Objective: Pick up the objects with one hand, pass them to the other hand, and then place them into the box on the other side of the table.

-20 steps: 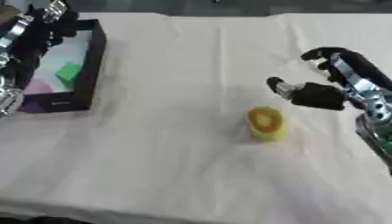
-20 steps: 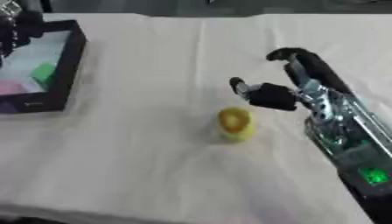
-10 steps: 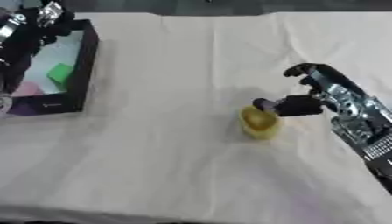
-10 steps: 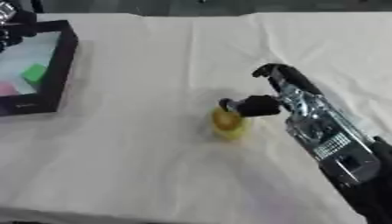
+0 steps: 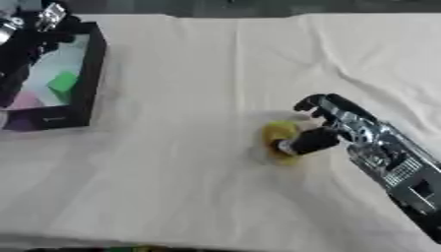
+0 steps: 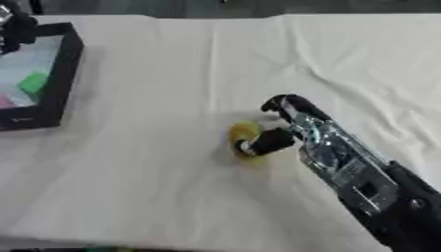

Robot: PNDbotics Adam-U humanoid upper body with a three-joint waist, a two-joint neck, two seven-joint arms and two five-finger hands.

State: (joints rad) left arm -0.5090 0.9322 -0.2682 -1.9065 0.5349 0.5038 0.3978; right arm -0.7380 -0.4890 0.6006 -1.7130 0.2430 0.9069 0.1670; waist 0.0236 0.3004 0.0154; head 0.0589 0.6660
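Near the lower right corner, the right arm point(image 6: 362, 172) comes in slantwise across the cream cloth point(image 5: 189, 187) that covers the table, its silver and black casing running up toward the middle. At its end the right hand point(image 5: 331, 129) sits against a small yellow thing point(image 5: 278, 139), round with a darker hollow in its top, which stands on the cloth a little right of the middle. The thumb lies low across the yellow thing's near right side and touches it, while the fingers point(image 5: 319, 102) arch over just behind it, bent but not closed round it; whether they touch it cannot be told. The yellow thing rests on the cloth, not lifted.

Farther back, at the left edge, a black box point(image 5: 86, 78) lies open on the cloth, well apart from the yellow thing. Inside it show a green block point(image 5: 62, 82) and a pink shape point(image 5: 24, 101) on a pale floor. Over the box's far left corner hangs the left hand point(image 5: 34, 27), black with silver parts; how its fingers stand cannot be told.
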